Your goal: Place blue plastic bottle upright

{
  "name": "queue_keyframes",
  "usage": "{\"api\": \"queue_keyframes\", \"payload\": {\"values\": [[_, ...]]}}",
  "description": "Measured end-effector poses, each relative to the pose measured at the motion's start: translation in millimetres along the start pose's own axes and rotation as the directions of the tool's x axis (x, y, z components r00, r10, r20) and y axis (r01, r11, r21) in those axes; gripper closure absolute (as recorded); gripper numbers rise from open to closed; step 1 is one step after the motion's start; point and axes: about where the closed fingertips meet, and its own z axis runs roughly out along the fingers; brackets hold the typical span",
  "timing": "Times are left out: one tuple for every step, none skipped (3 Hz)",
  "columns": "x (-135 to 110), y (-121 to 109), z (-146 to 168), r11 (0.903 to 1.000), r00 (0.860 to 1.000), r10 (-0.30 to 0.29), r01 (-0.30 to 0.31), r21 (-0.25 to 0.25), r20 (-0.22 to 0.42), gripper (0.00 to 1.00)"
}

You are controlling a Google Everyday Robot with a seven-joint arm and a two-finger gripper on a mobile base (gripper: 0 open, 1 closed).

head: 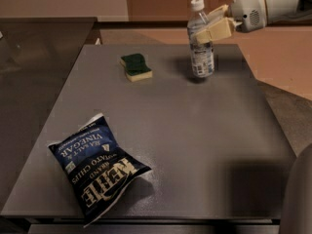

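The blue plastic bottle [201, 57], clear with a white cap and a pale label, stands upright on the grey table [195, 130] near its far right edge. My gripper [204, 25] reaches in from the upper right and is shut on the bottle's shoulder, just below the cap. Its pale fingers [217, 30] lie on either side of the bottle's upper part. The bottle's base rests on the table top.
A green and yellow sponge [135, 66] lies left of the bottle. A dark blue chip bag [97, 165] lies at the front left. A darker table [39, 57] adjoins on the left. A part of the robot's body [300, 199] shows at the lower right.
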Motion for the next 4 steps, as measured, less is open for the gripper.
{"api": "queue_keyframes", "payload": {"values": [[6.1,5.7,0.9,0.9995,0.999,0.019,-0.018,-0.026,0.041,1.0],[8.3,10.4,1.5,0.9984,0.995,0.033,-0.028,-0.049,0.096,1.0],[8.9,15.1,1.3,0.998,0.988,0.029,-0.02,-0.059,0.154,1.0],[11.9,19.4,3.8,0.9977,0.984,0.021,-0.01,-0.067,0.179,1.0]]}}
